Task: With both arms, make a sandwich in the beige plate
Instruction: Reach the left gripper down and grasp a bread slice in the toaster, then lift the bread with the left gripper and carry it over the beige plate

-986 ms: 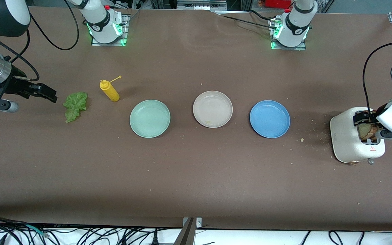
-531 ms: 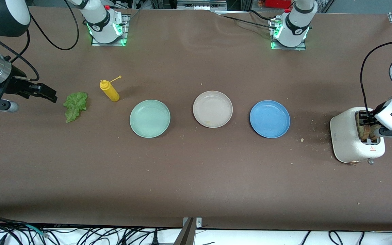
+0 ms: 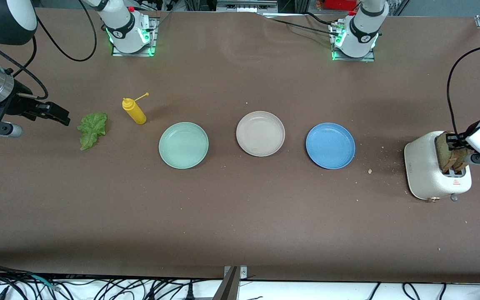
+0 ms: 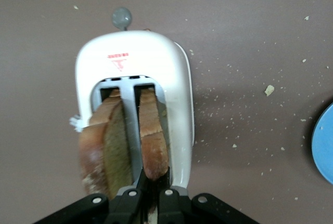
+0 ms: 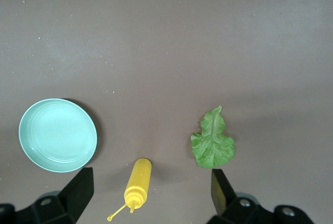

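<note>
Sandwich parts are laid out but nothing has been assembled yet. Taken from the right arm's end of the table toward the left arm's, the right gripper (image 3: 58,116) is seen hanging with its fingers (image 5: 80,185) spread wide and nothing held, over bare table just beside the lettuce (image 3: 91,129); that arm is judged to be waiting. The lettuce is a single ruffled green leaf lying flat, with a yellow bottle (image 3: 134,110) near it, farther from the front camera. 3 plates follow in a row: a mint plate (image 3: 183,145), the beige plate (image 3: 260,133), round, shallow, raised at the rim and bare but for a crumb or 2, and a blue plate (image 3: 330,145). At the left arm's end a white toaster (image 3: 425,170) is seen with 2 tan, brown-crusted bread slices (image 4: 125,141) standing in its slots. The left gripper (image 4: 148,190) is clamped on 1 slice (image 4: 153,135) at its top edge. The step in hand is judged to be fetching the first slice. Next, a straight upward pull out of the slot would be called for, then a carry over the blue plate to the beige plate.
</note>
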